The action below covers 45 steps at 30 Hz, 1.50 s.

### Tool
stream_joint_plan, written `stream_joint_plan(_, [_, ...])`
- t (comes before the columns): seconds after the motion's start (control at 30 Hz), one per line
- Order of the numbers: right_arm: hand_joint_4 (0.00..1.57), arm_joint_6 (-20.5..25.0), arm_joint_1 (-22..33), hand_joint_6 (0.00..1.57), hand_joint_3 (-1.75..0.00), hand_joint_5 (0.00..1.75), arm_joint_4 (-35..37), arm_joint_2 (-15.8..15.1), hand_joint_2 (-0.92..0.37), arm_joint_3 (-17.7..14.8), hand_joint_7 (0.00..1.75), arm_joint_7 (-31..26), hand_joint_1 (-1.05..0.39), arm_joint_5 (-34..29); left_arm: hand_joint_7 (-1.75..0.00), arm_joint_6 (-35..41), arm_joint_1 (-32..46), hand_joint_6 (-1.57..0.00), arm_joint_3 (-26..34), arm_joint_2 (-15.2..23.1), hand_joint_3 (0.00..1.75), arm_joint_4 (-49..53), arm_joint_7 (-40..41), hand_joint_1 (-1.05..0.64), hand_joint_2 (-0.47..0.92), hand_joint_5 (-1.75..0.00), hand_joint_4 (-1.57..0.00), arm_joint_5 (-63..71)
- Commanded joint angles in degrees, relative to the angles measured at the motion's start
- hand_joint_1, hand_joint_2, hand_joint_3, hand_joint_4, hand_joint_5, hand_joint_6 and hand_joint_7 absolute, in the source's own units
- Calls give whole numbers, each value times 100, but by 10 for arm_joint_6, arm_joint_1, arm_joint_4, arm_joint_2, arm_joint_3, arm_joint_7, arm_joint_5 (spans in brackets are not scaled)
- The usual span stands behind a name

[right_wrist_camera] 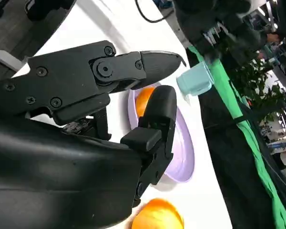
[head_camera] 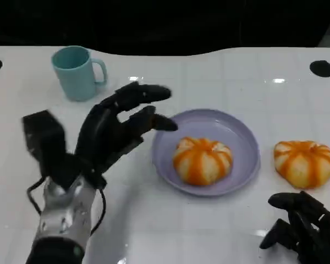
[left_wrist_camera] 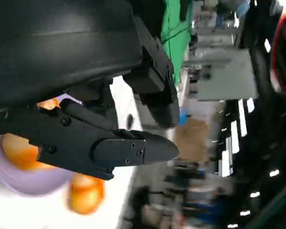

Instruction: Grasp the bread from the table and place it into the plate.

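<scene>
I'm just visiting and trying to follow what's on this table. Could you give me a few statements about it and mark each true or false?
1. One bread lies in the plate. True.
2. The second bread is in the left hand. False: it lies on the table, to the right of the plate, and no hand touches it.
3. The left hand is open, its fingers spread near the plate's left rim. True.
4. The cup stands in the plate. False: it stands on the table, behind the left hand and away from the plate.
5. The right hand holds the plate. False: it sits near the table's front edge, below the second bread, holding nothing.
</scene>
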Motion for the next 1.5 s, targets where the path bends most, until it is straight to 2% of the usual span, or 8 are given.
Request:
stream_joint_plan(0.03, [67,0,2,69,-22,145,-7,-5,-92,-5,101,0,-77,7,-172,92,76,-44,17,0,51,-121,15,-57,92,-174,-68,-54])
stream_joint_plan(0.1, [67,3,2,69,-21,145,-7,-4,-92,-6,101,0,-77,10,-174,115,91,-43,20,-2,51,-148,23,-57,92,-175,-68,-59])
stream_joint_plan(0.23, [67,4,3,70,-19,144,-9,-3,-92,-4,99,-1,-77,11,-168,220,171,-46,39,0,50,-254,60,-57,92,-175,-70,-119])
stream_joint_plan(0.33, [67,8,4,70,-19,144,-13,-3,-92,-4,99,-3,-77,12,-167,252,201,-47,42,1,49,-293,77,-56,92,-175,-69,-127])
stream_joint_plan(0.47, [67,9,6,70,-19,144,-18,-4,-92,-3,99,-4,-78,9,-152,290,261,-55,48,-1,52,-347,102,-54,92,-175,-70,-140])
stream_joint_plan(0.67, [69,14,7,73,-19,142,-20,-4,-92,-4,96,-4,-79,11,-149,330,310,-58,46,-12,46,-394,147,-53,92,-175,-70,-141])
stream_joint_plan(1.17, [69,14,11,74,-20,143,-29,-3,-92,-2,94,-6,-77,8,-154,313,373,-50,18,-18,48,-411,146,-49,92,-175,-62,-107])
stream_joint_plan(1.5, [68,8,10,72,-21,143,-23,-7,-92,-2,96,-5,-78,2,-156,321,370,-48,18,-19,45,-412,158,-50,92,-175,-62,-104])
